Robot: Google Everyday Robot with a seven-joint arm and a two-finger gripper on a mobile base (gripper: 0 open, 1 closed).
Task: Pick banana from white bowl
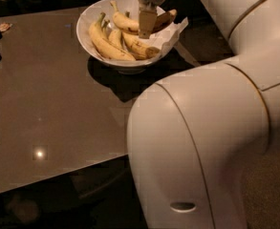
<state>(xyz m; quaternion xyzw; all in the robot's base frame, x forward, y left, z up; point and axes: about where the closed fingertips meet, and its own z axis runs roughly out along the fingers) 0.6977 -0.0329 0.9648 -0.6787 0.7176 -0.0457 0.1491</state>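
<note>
The white bowl (86, 18) stands at the far edge of the brown tabletop (44, 94), throwing a dark shadow toward the viewer. It is lined with crumpled white paper (177, 28) that sticks out over the rim on the right side.

The gripper (146, 32) hangs straight down from above over the middle of the bowl, its lower end above the other fruit. It is closed on a banana, though it shows only as one pale slab from this side.

The banana (166, 17), the darker, browner one, is held in the gripper, lifted above the other bananas, with its ends sticking out on both sides. It runs behind the gripper, so its middle is hidden.

Several longer pale bananas (105, 43) lie along the left and front of the bowl (their stems point up toward the back rim).

The robot's big white arm (201, 142) fills the right and lower part of the view, in front of the tabletop's edge.
</note>
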